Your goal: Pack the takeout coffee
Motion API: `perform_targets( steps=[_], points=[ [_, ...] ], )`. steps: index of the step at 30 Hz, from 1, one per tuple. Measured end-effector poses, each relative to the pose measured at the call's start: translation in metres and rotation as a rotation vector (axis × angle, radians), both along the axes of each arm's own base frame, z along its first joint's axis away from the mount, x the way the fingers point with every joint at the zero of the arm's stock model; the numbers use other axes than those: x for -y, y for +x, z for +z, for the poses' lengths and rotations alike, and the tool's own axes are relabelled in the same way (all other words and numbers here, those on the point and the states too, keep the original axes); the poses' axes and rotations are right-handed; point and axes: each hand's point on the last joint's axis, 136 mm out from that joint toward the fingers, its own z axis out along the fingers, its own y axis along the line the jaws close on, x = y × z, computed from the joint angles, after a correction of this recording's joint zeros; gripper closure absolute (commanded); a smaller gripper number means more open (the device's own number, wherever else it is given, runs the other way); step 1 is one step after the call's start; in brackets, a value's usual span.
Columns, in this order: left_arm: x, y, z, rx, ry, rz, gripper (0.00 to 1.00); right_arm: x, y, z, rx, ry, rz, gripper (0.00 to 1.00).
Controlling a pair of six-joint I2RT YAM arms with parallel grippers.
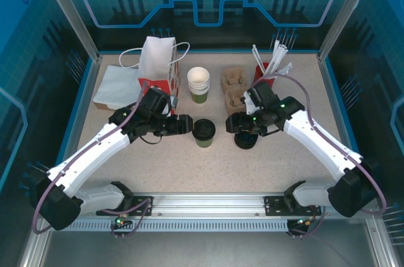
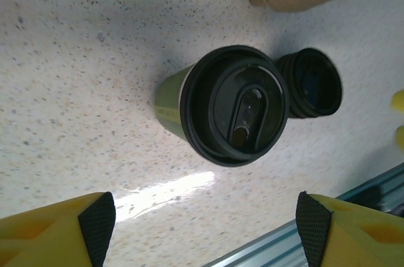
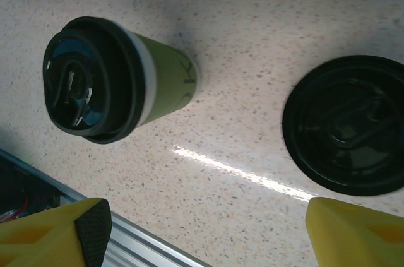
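Paper in a flat pile of white sheets [image 1: 117,87] lies at the far left of the speckled table [image 1: 158,166]; you cannot tell from above what the sheets are. Just right of them stands a white paper bag [image 1: 158,57] with string handles and a red patch low on its front, its lower part hidden behind the left arm.

Your left gripper [image 2: 205,223] has its yellow fingers with black pads spread wide, and they hold nothing. It points at the takeout coffee [image 1: 204,132], which stands upright near the middle of the table, between the two grippers and apart from both. In the left wrist view you see its round, glossy black plastic lid with an oval sip tab, and only a sliver of the green wall below.

Behind the coffee sits a stack of lidless cups [image 1: 198,83], cream above and green below. To their right are moulded cardboard cup carriers [image 1: 235,89], brown and matte, partly covered by the right arm.

A stack of black lids [image 1: 245,140] rests just right of the coffee; the right wrist view cuts it off at the edge. Your right gripper [image 3: 205,232] also stands wide apart and empty, its right finger showing no black pad. Behind it, a red holder [image 1: 268,71] carries thin white sticks, too small to identify.
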Motion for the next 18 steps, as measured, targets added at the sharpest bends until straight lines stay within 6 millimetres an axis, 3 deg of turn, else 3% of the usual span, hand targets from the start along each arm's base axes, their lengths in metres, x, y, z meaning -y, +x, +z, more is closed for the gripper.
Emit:
perform_targets(
  steps=[6, 18],
  points=[
    [0.011, 0.012, -0.003, -0.061, -0.112, 0.055, 0.25, -0.027, 0.005, -0.006, -0.027, -0.001, 0.035, 0.25],
    [0.024, 0.026, -0.044, -0.176, -0.088, 0.058, 0.35, -0.057, 0.018, -0.018, -0.071, -0.009, 0.071, 0.36]
  ],
)
